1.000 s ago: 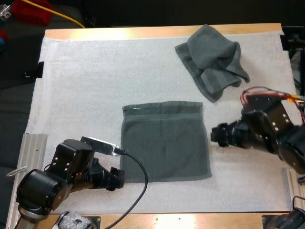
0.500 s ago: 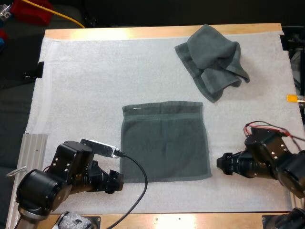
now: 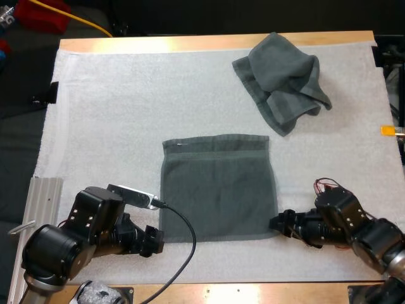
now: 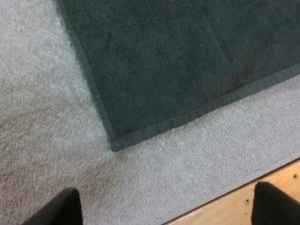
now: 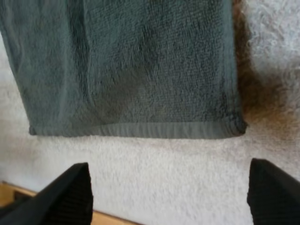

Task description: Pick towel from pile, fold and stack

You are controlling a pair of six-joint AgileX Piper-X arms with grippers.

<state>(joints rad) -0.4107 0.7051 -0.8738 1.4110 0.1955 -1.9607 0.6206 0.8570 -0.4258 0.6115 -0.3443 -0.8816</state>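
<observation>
Flat towel (image 3: 218, 188) between left pincer (image 3: 154, 239), right pincer (image 3: 277, 223), each beside near corner.

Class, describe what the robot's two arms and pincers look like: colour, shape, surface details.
Both the left arm and right arm are glossy black, built from rounded, drum-like housings dotted with small pale screw heads. The left pincer and right pincer each have two black fingers, finely ribbed on the right one.
</observation>
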